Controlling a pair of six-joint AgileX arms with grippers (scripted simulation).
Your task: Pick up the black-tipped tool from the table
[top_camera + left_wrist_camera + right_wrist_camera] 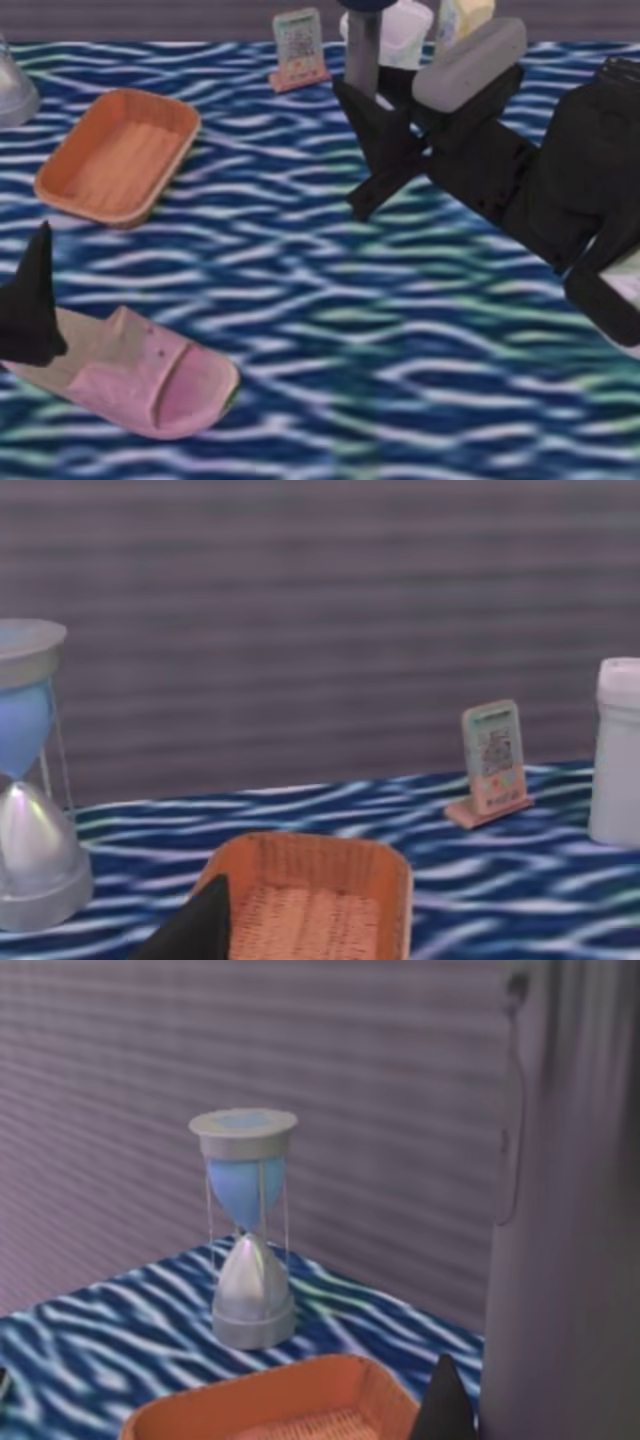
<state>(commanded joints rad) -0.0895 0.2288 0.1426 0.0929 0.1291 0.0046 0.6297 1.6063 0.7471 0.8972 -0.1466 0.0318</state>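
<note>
Tool point(362, 48) in right claw point(372, 150), aloft.

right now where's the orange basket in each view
Top view: the orange basket lies on the table's left side, beyond the pink slipper.
Left wrist view: it sits at the near edge of the picture, a black finger partly covering it.
Right wrist view: its rim, inner wall and part of its floor show.
Shared landmark: the hourglass beside it, in both wrist views.
</note>
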